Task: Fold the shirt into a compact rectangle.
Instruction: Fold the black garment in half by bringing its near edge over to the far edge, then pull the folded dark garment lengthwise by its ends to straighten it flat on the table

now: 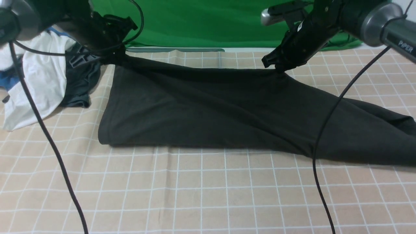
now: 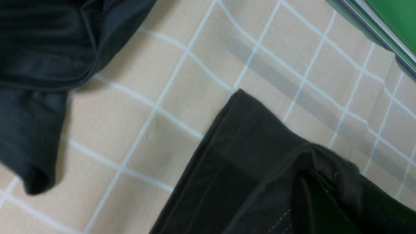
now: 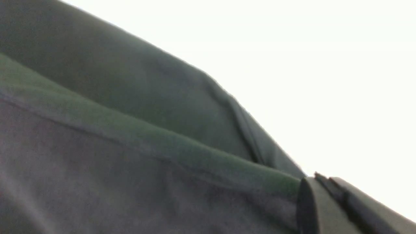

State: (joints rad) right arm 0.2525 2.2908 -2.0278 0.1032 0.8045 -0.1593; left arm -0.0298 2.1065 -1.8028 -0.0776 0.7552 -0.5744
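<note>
Shirt (image 1: 208, 110) lay on the checked tablecloth (image 1: 201, 191), across the middle of the table and toward its far half. Long axis ran left to right. The left end was a squared-off folded edge. The right end stretched out low and ran past the right border of the front view.

Appearance: plain black fabric, doubled over on itself. The near edge lay flat on the cloth. The far edge was pulled into a straight, taut line between the two grippers. Shallow diagonal creases fanned from the left-hand pinch point down toward the near right side.

Left gripper (image 1: 113, 58) was at the far-left corner of the shirt, jaws closed narrow on the fabric. In the left wrist view the corner (image 2: 247, 156) showed a hem with rows of stitching, and the fabric bunched upward where it met the gripper.

Right gripper (image 1: 280, 69) was at the far edge, right of centre, jaws likewise pinched tight on the shirt. The right wrist view was blurred. It showed a fold of the fabric (image 3: 130, 162) running up against one finger (image 3: 321, 211).

To the left of the shirt, apart from it, lay a dark grey garment (image 1: 81, 84) and a white garment (image 1: 35, 84), the white one partly on the grey. Green backdrop (image 1: 201, 22) stood behind the table. Two black cables (image 1: 48, 139) hung across the front view.
</note>
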